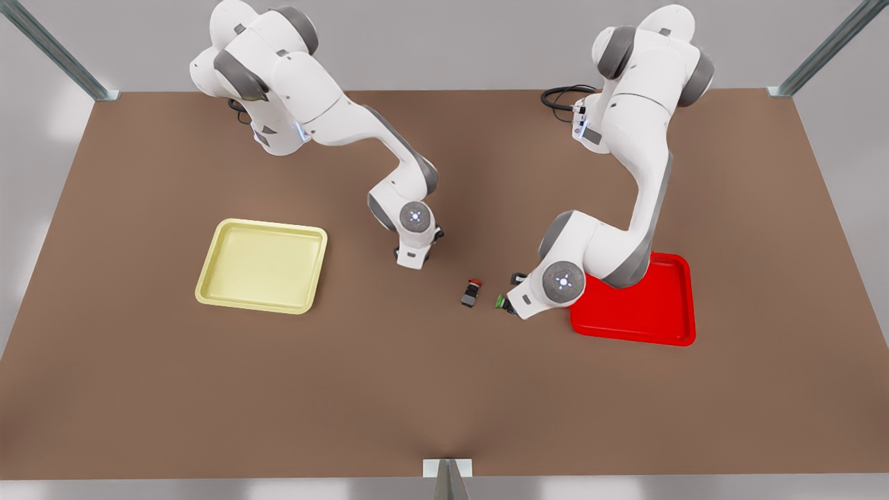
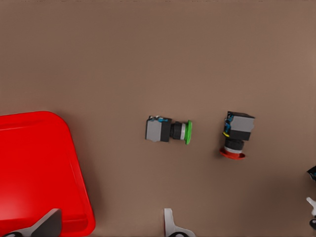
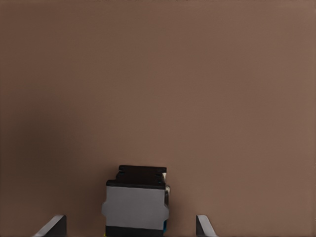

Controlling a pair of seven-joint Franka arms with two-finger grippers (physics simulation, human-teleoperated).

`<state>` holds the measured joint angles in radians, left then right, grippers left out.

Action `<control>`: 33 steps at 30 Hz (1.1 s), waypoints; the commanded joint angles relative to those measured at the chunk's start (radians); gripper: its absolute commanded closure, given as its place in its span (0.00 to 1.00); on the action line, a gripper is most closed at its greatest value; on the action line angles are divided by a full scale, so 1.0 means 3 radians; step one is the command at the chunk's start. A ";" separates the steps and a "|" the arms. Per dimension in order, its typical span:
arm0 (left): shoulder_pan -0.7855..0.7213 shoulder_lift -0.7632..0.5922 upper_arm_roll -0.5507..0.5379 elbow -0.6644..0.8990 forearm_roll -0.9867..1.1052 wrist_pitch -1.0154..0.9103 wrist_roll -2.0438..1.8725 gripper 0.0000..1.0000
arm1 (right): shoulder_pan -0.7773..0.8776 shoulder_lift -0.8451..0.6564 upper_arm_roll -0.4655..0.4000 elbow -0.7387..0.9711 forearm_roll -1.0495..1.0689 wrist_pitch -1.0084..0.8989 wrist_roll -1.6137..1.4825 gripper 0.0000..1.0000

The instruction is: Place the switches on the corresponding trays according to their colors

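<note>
Right wrist view: the open right gripper (image 3: 131, 226) sits around a grey switch (image 3: 136, 205), cap hidden, likely yellow. Next, drop and squeeze. Left wrist view: the left gripper (image 2: 108, 228), open too, waits by the red tray (image 2: 34, 168), green switch (image 2: 168, 131) and red switch (image 2: 236, 136) beyond. Front view adds the far yellow tray (image 1: 208, 292).

red tray (image 1: 667, 316) part-hidden by arm, switch (image 3: 136, 205) perhaps cropped
</note>
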<state>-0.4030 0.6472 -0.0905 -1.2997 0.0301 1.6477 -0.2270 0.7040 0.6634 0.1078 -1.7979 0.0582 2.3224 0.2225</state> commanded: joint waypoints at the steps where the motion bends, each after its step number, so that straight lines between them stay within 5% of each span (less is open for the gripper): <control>1: -0.0027 0.0001 0.0000 -0.0004 0.0012 -0.0001 -0.0056 0.00 | 0.0000 0.0013 -0.0001 0.0010 -0.0005 0.0000 0.0000 0.26; 4: -0.0206 0.0077 0.0005 0.0027 0.0022 0.0122 -0.0414 0.00 | 0.0000 0.0013 -0.0027 0.0010 -0.0005 0.0000 -0.0005 0.44; 28: -0.0554 0.0916 0.0123 0.0461 -0.0105 0.1181 -0.0639 0.00 | -0.0071 -0.0074 -0.0027 0.0056 -0.0035 -0.0138 -0.0015 0.47; 31: -0.0554 0.0962 0.0123 0.0461 -0.0146 0.1257 -0.0593 0.00 | -0.0505 -0.0380 -0.0022 -0.0086 -0.0046 -0.0342 -0.0021 0.47; 33: -0.0697 0.0962 0.0153 0.0523 -0.0213 0.1257 -0.0705 0.00 | -0.1440 -0.0810 -0.0022 -0.0337 -0.0056 -0.0659 -0.0225 0.47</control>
<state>-0.6285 0.9358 -0.0340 -1.1429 -0.0190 2.0263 -0.4519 0.2142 0.3992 0.1011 -1.9111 0.0418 2.1124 0.1076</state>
